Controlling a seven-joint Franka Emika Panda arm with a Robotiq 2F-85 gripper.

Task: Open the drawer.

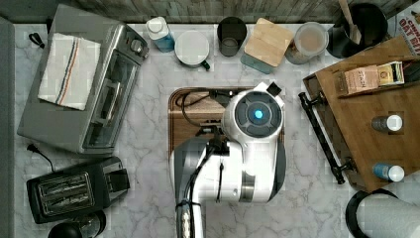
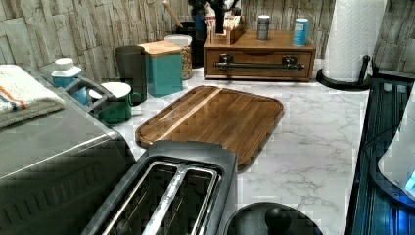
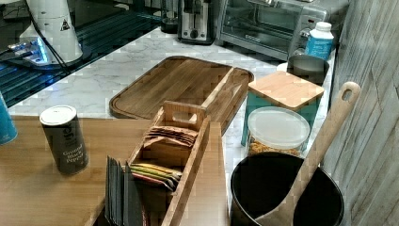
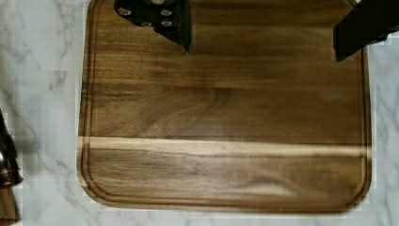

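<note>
I am steering one white robot arm that hangs over a dark wooden cutting board in the middle of a marble counter. In the wrist view the gripper has its two black fingers spread wide with nothing between them, high above the board. The drawer sits in a low wooden cabinet at the top view's right, beyond the board; in the left view it looks closed, its front flush with the cabinet, though the top view hints at a slight gap I cannot confirm. Its long black bar handle runs along the front, facing the board. I judge the main risk to be a poor catch on that thin bar: fingers closing off-centre or at a slant could slip off, or drag the whole light cabinet along instead of sliding the drawer out. Small bottles and a box of tea packets stand on the cabinet top and could topple if it jerks. A paper towel roll stands close beside the cabinet, at the left view's right, so room there is tight. Open counter lies between board and handle, giving clear room to approach and pull.
</note>
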